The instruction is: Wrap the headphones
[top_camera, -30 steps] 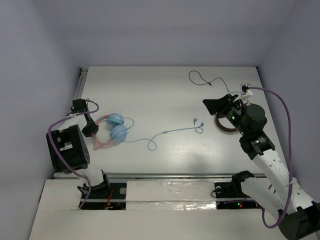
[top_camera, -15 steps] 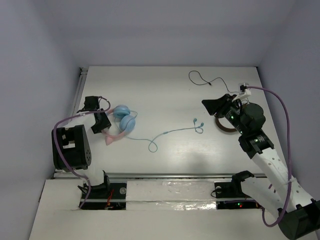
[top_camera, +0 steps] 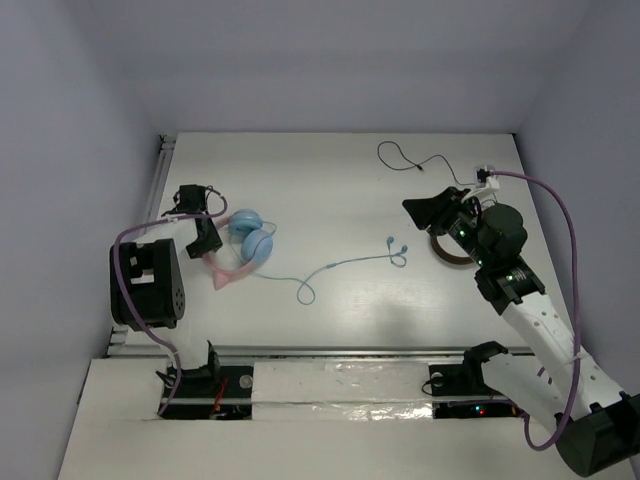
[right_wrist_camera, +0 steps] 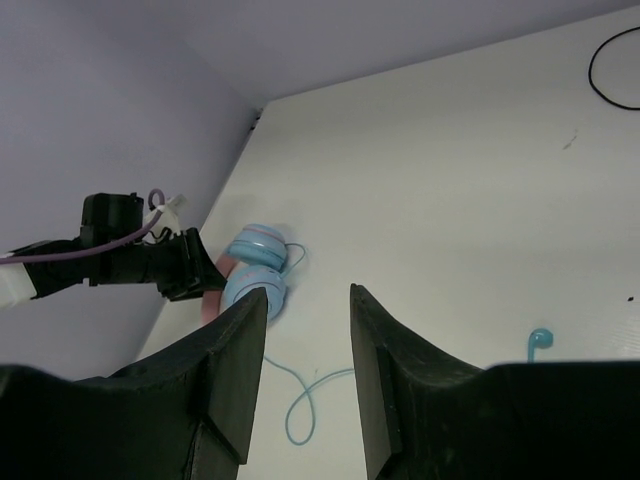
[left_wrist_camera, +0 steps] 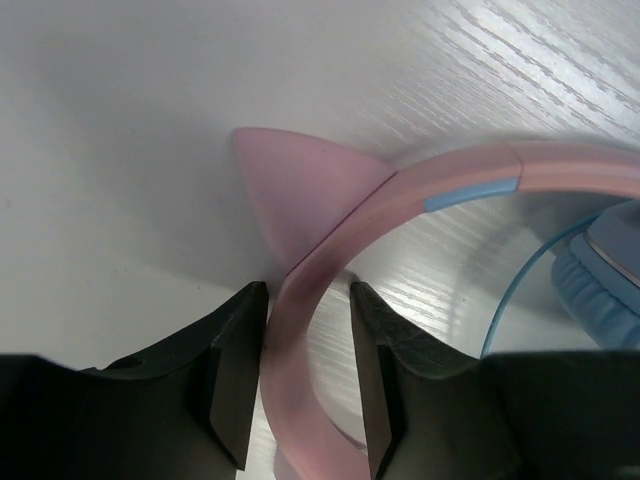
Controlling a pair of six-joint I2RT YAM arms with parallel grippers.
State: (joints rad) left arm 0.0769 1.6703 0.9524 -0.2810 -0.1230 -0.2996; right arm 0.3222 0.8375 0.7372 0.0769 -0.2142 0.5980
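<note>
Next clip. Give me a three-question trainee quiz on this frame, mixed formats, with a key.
1. True or false: the right gripper is open and holds nothing.
2. Which part of the headphones lies between the left gripper's fingers? A) an ear cup B) the pink headband C) the blue cable
3. What colour is the loose thin cable at the far right?
Key: 1 true; 2 B; 3 black.

The white tabletop [top_camera: 340,190] carries the headphones [top_camera: 250,238] at left, their blue cable [top_camera: 340,262] trailing toward centre, and a black cable [top_camera: 400,160] at upper right.
</note>
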